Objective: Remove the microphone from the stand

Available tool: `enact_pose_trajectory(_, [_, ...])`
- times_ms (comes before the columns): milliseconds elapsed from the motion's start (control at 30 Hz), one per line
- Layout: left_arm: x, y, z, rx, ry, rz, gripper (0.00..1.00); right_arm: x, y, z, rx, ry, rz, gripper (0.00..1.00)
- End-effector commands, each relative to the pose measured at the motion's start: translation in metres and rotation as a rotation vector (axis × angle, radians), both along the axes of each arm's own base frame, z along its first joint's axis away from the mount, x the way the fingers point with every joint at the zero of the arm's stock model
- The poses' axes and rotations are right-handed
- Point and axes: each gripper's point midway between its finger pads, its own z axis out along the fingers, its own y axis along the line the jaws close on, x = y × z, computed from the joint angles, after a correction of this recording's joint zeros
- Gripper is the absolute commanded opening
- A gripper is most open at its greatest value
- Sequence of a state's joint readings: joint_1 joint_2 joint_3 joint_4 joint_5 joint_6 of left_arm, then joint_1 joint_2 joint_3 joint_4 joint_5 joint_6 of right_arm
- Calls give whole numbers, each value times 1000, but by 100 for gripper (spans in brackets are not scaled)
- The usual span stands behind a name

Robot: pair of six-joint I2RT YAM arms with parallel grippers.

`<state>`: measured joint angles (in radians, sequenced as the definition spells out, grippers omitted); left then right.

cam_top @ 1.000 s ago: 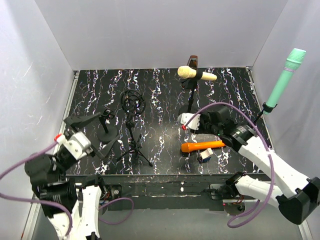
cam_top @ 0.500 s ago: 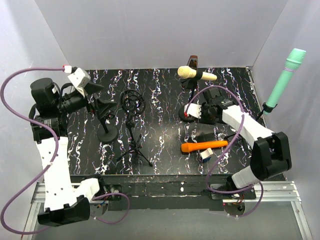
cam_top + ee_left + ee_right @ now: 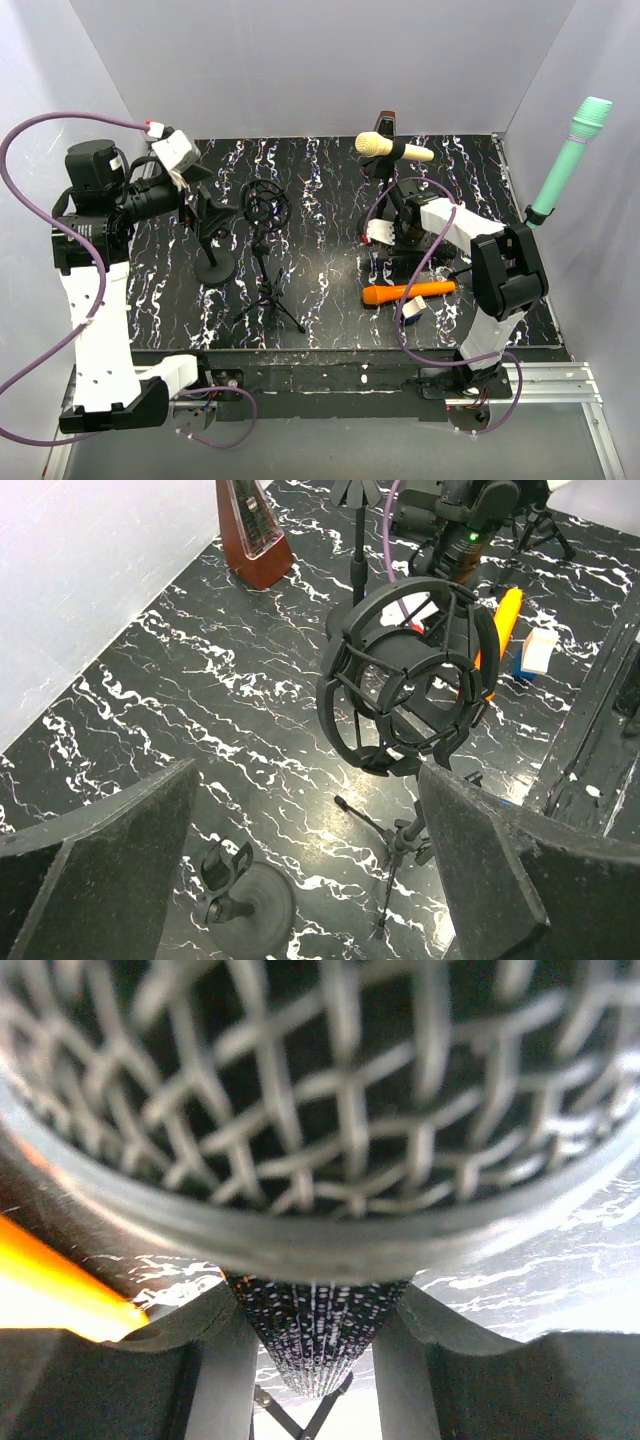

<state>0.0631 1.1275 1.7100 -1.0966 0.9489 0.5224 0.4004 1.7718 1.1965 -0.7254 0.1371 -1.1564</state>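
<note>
While the left tool (image 3: 308, 815) hangs spread wide above the empty shock-mount stand (image 3: 410, 685), we note the right tool (image 3: 315, 1360) clamped on a mesh-headed microphone (image 3: 310, 1110), low over the bench (image 3: 320, 190) beside the orange microphone (image 3: 405, 292). Placing step, we judge; next comes the release onto the bench.

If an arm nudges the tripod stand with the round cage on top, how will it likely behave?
The tripod stand would probably tip easily: its thin legs spread only a little, yet they carry a bulky cage up high. It likely feels light for its size, being mostly open wirework and slender rods.
</note>
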Motion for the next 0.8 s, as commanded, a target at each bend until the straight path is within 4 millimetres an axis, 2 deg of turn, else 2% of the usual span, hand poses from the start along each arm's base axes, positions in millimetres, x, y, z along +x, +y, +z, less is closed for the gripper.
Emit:
enact_pose_trajectory(0, [-6, -1, 12, -55, 5, 46, 92, -24, -8, 17, -36, 67, 83, 30])
enact_pose_trajectory(133, [-13, -8, 13, -111, 38, 20, 92, -31, -8, 23, -28, 87, 84, 49])
enact_pose_trajectory(200, [-18, -10, 10, -127, 52, 15, 92, -33, -5, 24, -14, 98, 76, 62])
enact_pose_trajectory(267, [-25, -13, 6, -150, 66, 2, 92, -37, -3, 29, 9, 105, 61, 70])
enact_pose_trajectory(400, [-32, -13, -3, -140, 88, -1, 94, -44, 7, 40, 81, 102, 43, 73])
enact_pose_trajectory(567, [-33, -18, 1, -137, 124, -65, 96, -58, 15, 70, 183, 54, 32, 73])
enact_pose_trajectory(767, [-17, -34, -2, -257, 235, -205, 95, -81, 32, 108, 341, 3, 0, 73])
